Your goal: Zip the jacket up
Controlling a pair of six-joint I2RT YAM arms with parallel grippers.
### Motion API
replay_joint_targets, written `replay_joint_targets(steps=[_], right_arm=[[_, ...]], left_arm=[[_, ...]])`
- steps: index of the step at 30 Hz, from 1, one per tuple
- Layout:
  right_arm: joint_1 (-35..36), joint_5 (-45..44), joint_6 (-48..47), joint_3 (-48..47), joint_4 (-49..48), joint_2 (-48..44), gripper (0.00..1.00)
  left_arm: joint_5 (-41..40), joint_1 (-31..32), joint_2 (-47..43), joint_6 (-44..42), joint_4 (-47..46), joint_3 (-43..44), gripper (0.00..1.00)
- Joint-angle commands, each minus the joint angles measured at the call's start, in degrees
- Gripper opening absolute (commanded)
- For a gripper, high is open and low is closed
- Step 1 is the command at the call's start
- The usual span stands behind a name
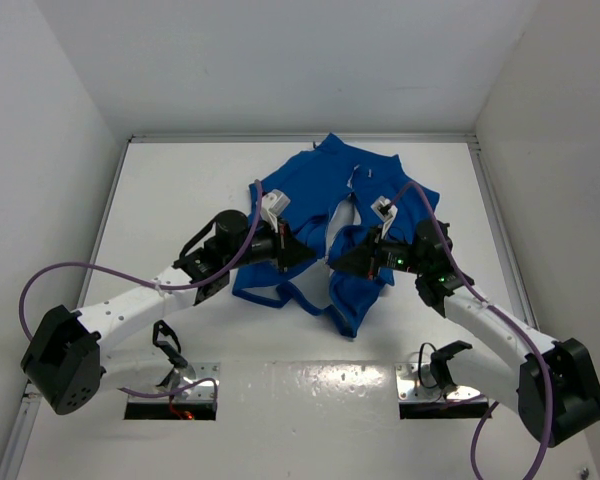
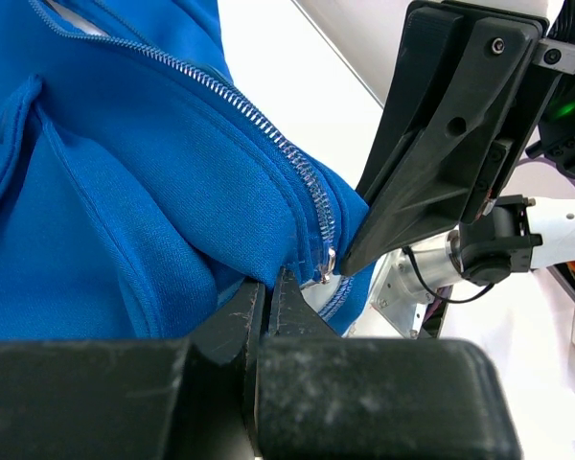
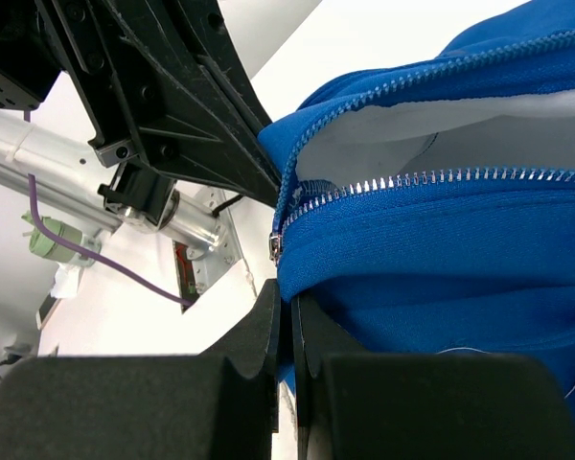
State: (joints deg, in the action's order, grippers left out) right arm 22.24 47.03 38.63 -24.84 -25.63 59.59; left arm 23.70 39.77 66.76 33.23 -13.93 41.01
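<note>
Jacket (image 1: 320, 215): bunched mid-table (image 1: 180, 200), between your arms. Zipper (image 2: 268, 129): tooth rows apart, white lining showing. Your left gripper (image 1: 302, 255): pinched tight on jacket hem at zipper foot. Your right gripper (image 1: 338, 262): likewise clamped on hem, facing left gripper.

A white desk (image 1: 180, 200) fills the middle of the scene, closed in by three plain white walls: one on the left (image 1: 40, 150), one at the far side (image 1: 300, 60) and one on the right (image 1: 560, 150). A thin metal strip (image 1: 105, 230) runs along the desk's left edge, and another (image 1: 500, 230) runs along its right edge. Near the front edge lie two shiny metal plates, one on the left (image 1: 202, 375) and one on the right (image 1: 420, 385). Just nearer than each is a dark rectangular opening (image 1: 145, 408) (image 1: 435, 408); the left one shows a red-orange glow (image 1: 180, 412).
</note>
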Motion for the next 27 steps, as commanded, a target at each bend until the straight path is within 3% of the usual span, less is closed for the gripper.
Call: replay_joint_targets(steps=[1,27], right_arm=[[0.2,1.3,-0.2,-1.9,-4.3,-0.9,0.00],[-0.8,-0.2,-0.8,-2.2,-4.1,-0.4,0.00]], left_arm=[[0.4,-0.6,0.2,-0.7,-4.3,3.1,0.00],[2.0,-0.6,-0.6,-0.7,-4.3,0.6,0.00]])
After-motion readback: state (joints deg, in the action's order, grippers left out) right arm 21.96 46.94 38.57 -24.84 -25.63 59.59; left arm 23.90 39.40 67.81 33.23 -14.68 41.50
